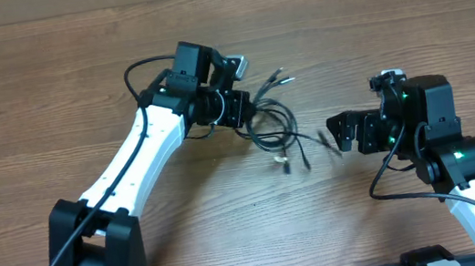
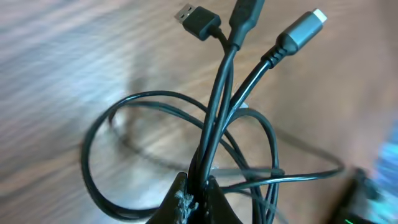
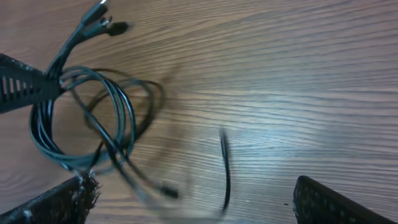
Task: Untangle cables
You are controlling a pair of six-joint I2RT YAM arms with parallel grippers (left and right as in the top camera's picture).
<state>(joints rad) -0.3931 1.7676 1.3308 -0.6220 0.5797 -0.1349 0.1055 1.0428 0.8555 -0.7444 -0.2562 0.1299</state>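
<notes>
Held looped above wooden table (image 1: 29,87), cables (image 1: 275,126), left tool (image 2: 196,196) clamped on them, right tool (image 1: 337,135) apart nearby.

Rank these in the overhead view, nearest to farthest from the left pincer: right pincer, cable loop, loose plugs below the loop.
From the left pincer:
1. cable loop, pinched in it, just to its right.
2. loose plugs, lower, below the loop.
3. right pincer, far right.

Brown wood-grain table (image 1: 19,79), soft sheen of light
</notes>
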